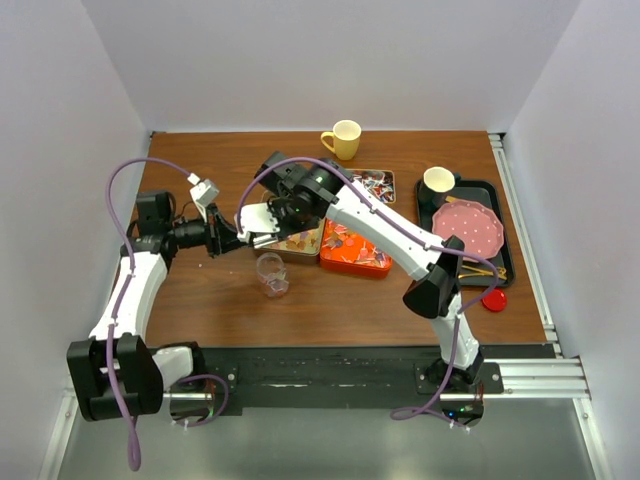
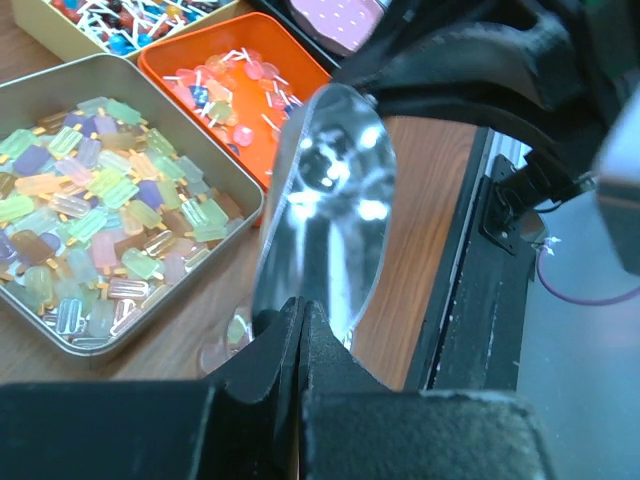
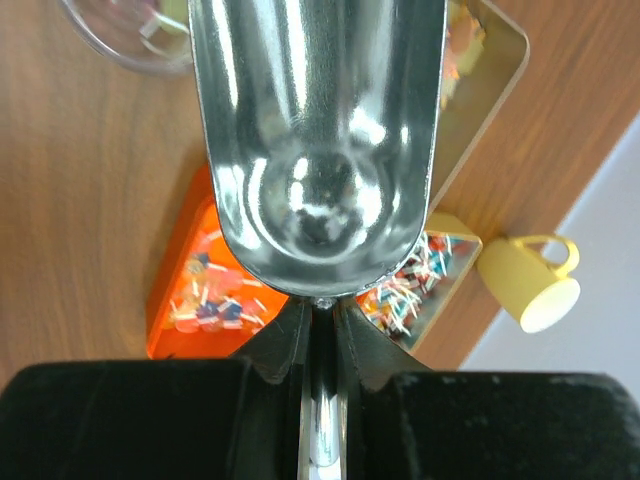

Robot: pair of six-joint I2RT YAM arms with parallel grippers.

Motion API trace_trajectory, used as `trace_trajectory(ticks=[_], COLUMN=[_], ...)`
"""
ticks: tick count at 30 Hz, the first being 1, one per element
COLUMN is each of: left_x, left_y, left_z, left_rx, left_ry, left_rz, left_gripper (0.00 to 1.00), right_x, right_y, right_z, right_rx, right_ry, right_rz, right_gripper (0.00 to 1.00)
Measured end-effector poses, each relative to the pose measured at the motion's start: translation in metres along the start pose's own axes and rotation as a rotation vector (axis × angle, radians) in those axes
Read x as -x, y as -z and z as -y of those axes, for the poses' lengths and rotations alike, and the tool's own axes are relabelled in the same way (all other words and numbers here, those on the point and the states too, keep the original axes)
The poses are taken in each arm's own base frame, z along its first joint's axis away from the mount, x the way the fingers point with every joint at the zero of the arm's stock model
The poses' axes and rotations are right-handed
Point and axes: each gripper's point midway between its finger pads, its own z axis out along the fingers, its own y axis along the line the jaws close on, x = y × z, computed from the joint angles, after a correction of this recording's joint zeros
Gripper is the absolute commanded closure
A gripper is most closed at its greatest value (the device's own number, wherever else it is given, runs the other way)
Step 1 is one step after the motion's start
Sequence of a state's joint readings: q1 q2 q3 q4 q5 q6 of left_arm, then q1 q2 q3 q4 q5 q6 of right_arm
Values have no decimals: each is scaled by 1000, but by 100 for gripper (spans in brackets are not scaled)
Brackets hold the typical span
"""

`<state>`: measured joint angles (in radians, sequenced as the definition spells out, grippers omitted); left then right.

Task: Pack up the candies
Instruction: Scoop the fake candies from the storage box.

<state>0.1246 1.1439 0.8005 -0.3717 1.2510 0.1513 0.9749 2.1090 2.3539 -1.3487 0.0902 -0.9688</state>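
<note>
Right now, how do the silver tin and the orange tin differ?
Colour: the silver tin is bare metal, while the orange tin is bright orange. Fill: the silver tin's floor is covered by pastel candies, while the orange tin holds only a thin scatter of pink-red candies, with much of its floor bare. Both are shallow, open, round-cornered tins lying side by side on the table.

We see a brown wooden table boxed in by plain white walls at its far, left and right edges; a black strip and a metal rail line its near edge.
</note>
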Motion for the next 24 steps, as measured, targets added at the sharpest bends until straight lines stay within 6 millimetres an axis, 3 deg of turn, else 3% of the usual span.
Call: trace_trajectory(ticks=[4, 7, 8, 10, 11, 15, 16, 17, 19, 21, 24], left_x=[0, -3, -4, -6, -5, -2, -3, -3, -3, -3, -3], left_y=[-3, -5, -6, -7, -7, -5, -5, -5, -4, -5, -5], left_z=[-10, -14, -15, -21, -24, -34, -36, -38, -41, -44, -48], left_rx=[26, 22, 20, 41, 55, 107, 119, 129, 146, 159, 175], left_ry=[25, 57, 63, 68, 66, 36, 32, 30, 32, 41, 46], left_rz=[-2, -9, -12, -18, -20, -22, -25, -26, -27, -28, -28], left_gripper=[100, 100, 88, 73, 60, 41, 32, 15, 13, 13, 13], right_x=[5, -2, -7, -24, -31, -96, -119, -143, -185, -207, -220], right_y=[-4, -2, 0, 7, 10, 24, 26, 27, 27, 20, 8], right_z=[-11, -20, -20, -21, -19, 5, 6, 4, -5, -13, -22], right_rx=[48, 72, 73, 86, 82, 29, 25, 28, 57, 98, 153], right_ry=[0, -11, -19, -42, -51, -117, -128, -132, -127, -92, -31], right_rz=[39, 40, 37, 32, 33, -21, -60, -107, -209, -285, -356], right_gripper=[100, 100, 100, 100, 100, 100, 100, 100, 100, 100, 100])
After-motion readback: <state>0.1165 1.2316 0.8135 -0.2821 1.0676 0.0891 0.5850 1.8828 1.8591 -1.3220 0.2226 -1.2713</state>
